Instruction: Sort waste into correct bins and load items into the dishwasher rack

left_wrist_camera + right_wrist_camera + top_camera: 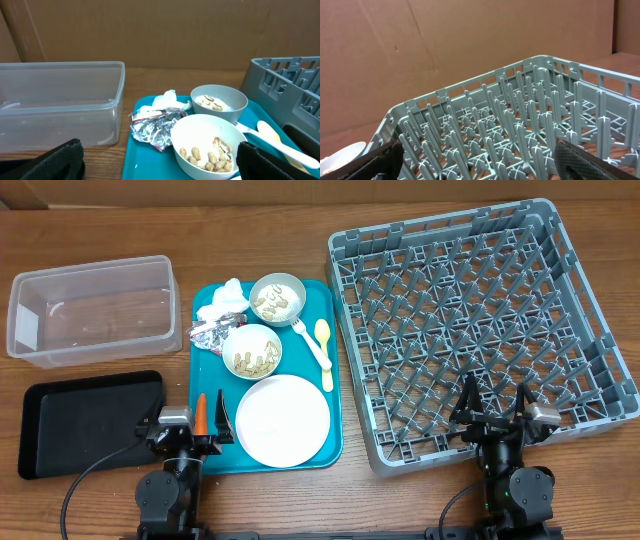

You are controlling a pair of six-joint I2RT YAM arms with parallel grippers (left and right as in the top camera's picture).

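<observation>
On the teal tray (pixel 330 370) lie a crumpled white napkin (pixel 229 295), a silver foil wrapper (pixel 216 330), two pale bowls of peanuts, a white-pink plate (pixel 283 420), a yellow spoon (pixel 324 350), a white fork (pixel 310 342) and an orange carrot (pixel 201 412). My left gripper (pixel 186 425) is open and empty at the tray's front left corner, beside the carrot. My right gripper (pixel 496 410) is open and empty over the grey dishwasher rack's (pixel 480 320) front edge. The left wrist view shows the foil (pixel 155 127), napkin (pixel 165 101) and near bowl (pixel 210 145). No cup is in view.
The clear plastic tub (pixel 92 310) stands at the far left, also in the left wrist view (pixel 60 100). The shallow black tray (pixel 85 420) lies in front of it. The right wrist view looks across the rack's pegs (pixel 520 125). Cardboard walls stand behind the table.
</observation>
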